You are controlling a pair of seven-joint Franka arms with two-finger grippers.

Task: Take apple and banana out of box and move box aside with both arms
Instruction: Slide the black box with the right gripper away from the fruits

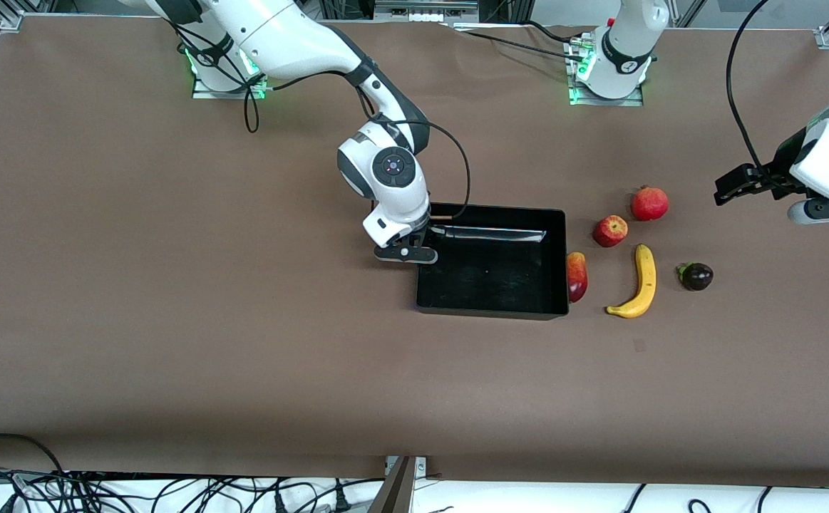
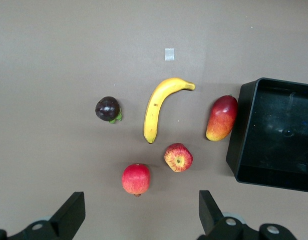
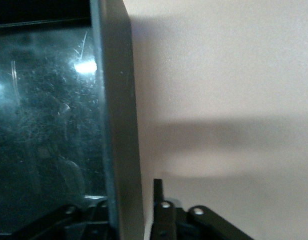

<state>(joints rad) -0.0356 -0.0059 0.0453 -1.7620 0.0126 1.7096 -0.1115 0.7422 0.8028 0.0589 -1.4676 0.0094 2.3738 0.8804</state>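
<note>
Right gripper (image 1: pixel 408 251), centre of the front frame: fingers closing astride the wall of the shallow glossy black plastic tray (image 1: pixel 492 303) at its end toward the right arm, not yet gripping it. Red-yellow mango (image 1: pixel 577 276): touching the tray's other end wall. Small red-yellow apple (image 1: pixel 610 231), red pomegranate (image 1: pixel 649 203), curved yellow banana (image 1: pixel 639 283), dark purple round fruit (image 1: pixel 696 276): loose on the brown table (image 1: pixel 172 320), right of centre. Left gripper (image 1: pixel 738 184), right edge: raised over bare table, fingers (image 2: pixel 71 212) spread wide, empty.
</note>
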